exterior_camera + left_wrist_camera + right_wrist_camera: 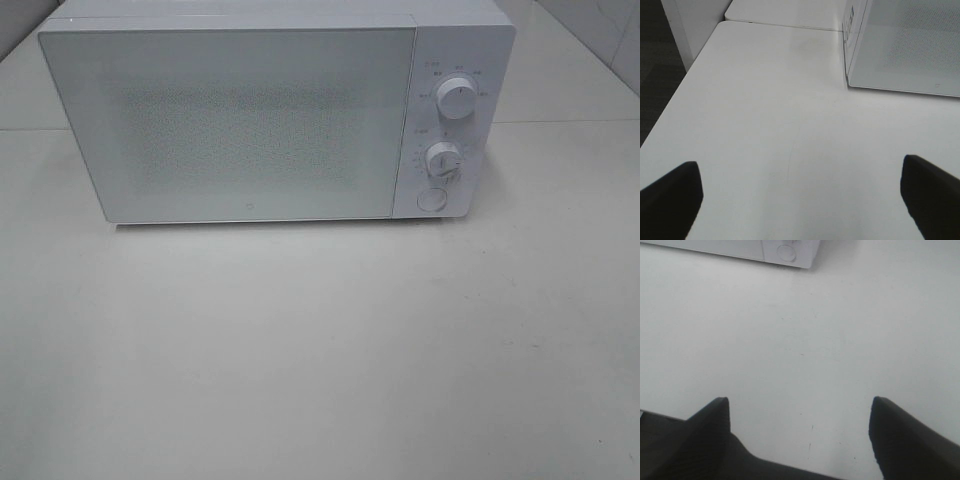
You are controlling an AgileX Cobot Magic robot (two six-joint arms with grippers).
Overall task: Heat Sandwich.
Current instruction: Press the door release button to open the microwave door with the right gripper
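On the white table the microwave is shut; the sandwich is seen in no view, so the microwave could be run empty. The left gripper and right gripper are spread and empty; the microwave could be shoved if its round button is pressed hard.

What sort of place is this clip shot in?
Likely a lab test bench, not a home kitchen: a white microwave, door shut, on white tables butted together, dark floor alongside.
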